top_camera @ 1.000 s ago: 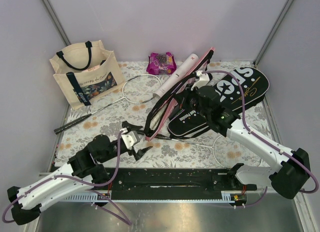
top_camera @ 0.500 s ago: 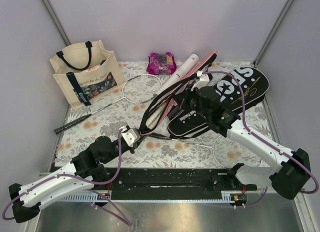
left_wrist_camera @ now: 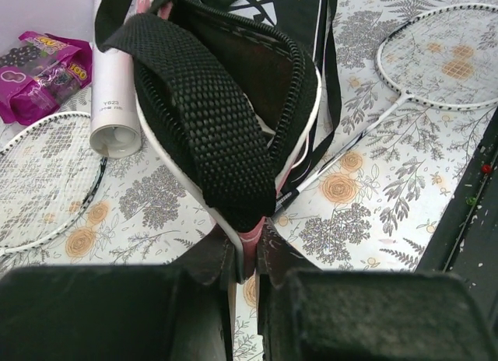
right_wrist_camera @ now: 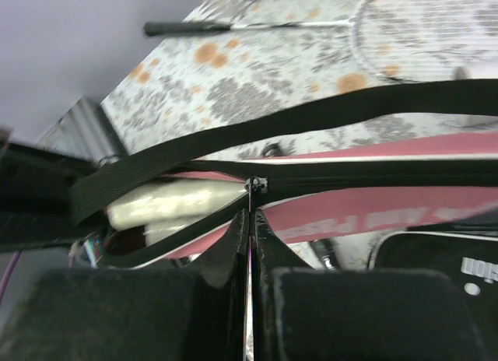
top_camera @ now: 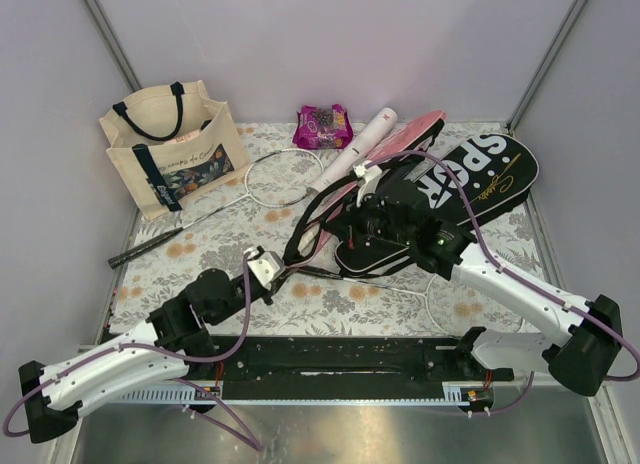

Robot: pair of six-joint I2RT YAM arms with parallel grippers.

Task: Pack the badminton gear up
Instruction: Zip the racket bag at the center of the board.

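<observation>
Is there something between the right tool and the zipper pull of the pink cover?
Nothing visible. The right tool is shut on the zipper pull of the pink cover. The black strap runs above it, not between them.

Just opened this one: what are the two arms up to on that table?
Both arms are working on the pink cover. The left gripper pinches its narrow end, and the right gripper is shut on the zipper pull. The cover gapes open along the zip, with a pale object inside. One racket, a second racket and a white tube lie out on the table, near the black cover.
</observation>
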